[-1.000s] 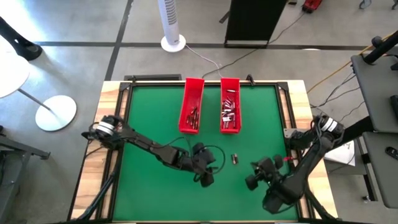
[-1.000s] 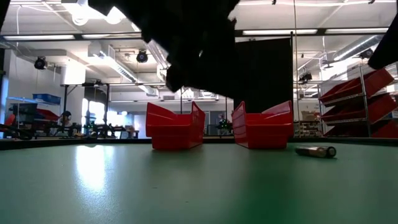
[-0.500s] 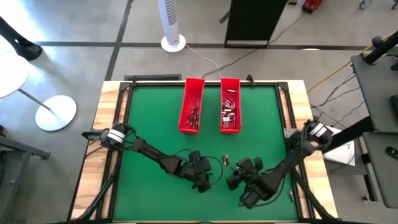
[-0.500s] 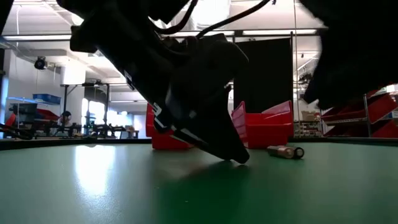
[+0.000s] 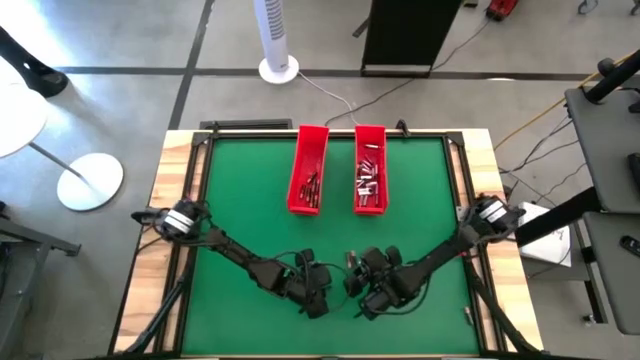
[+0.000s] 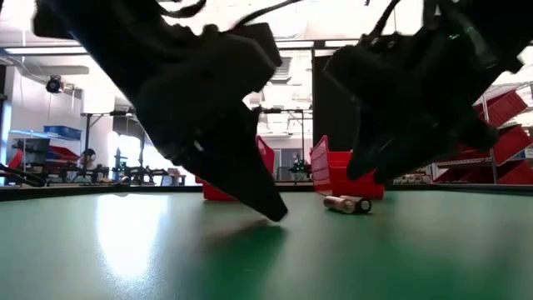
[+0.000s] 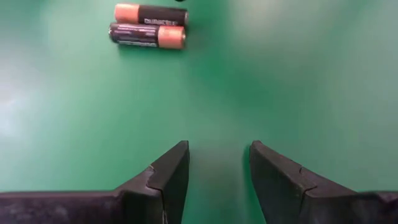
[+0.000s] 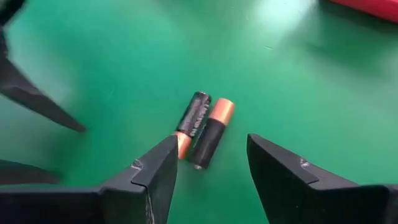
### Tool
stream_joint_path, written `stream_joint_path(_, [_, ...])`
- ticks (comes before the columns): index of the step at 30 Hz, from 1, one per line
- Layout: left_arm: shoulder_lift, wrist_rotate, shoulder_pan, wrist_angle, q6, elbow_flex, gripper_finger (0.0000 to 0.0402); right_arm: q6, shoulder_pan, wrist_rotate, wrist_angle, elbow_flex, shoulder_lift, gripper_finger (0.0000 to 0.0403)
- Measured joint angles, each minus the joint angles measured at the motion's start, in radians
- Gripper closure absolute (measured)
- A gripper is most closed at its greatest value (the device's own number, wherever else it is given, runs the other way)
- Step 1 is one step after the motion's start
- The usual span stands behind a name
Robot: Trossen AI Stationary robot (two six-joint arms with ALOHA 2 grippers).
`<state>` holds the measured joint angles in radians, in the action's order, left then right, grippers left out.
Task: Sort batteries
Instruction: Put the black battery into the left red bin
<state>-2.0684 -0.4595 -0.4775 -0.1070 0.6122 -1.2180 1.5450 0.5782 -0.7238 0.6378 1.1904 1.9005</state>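
Note:
Two batteries, dark with copper ends, lie side by side on the green mat [image 5: 240,215], seen in the left wrist view [image 7: 148,25], the right wrist view [image 8: 203,129], the low view [image 6: 348,203] and the high view [image 5: 351,261]. My left gripper [image 7: 217,167] stands open, low over bare mat, a little short of them on their left. My right gripper [image 8: 208,158] hangs open just above and near the pair, its fingers to either side of it and apart from it. More batteries lie in two red trays [image 5: 308,170] [image 5: 370,168] at the far middle.
Both arms meet near the table's front middle, with the left gripper [image 5: 316,296] and right gripper [image 5: 364,284] close together. The mat has a dark frame and wooden borders [image 5: 176,160]. A white fan [image 5: 276,35] and a dark cabinet stand beyond the far edge.
My right gripper has swung toward the table's left and come down until it hangs over the battery pair. My left gripper has sunk toward the mat and edged toward the near edge. The pair has shifted along the mat toward the table's left.

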Motion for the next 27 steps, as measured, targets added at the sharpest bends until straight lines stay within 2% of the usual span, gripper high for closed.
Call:
stream_joint_path(9, [0.037, -0.095, -0.041, -0.032, 0.171, 0.065, 0.0253, -0.04, -0.006, -0.01, -0.004, 0.018, 0.036, 0.0207])
stream_joint_path(15, [0.042, -0.153, -0.08, 0.026, 0.306, 0.116, 0.0253, -0.037, 0.122, -0.047, 0.082, 0.019, -0.033, 0.0206])
stream_joint_path(19, [0.04, -0.229, -0.138, 0.162, 0.295, 0.153, 0.0253, -0.011, 0.225, -0.084, 0.2, 0.018, -0.067, 0.0206])
stream_joint_path(27, [0.04, -0.265, -0.147, 0.188, 0.335, 0.161, 0.0227, -0.051, 0.313, -0.092, 0.257, 0.011, -0.085, 0.0206])
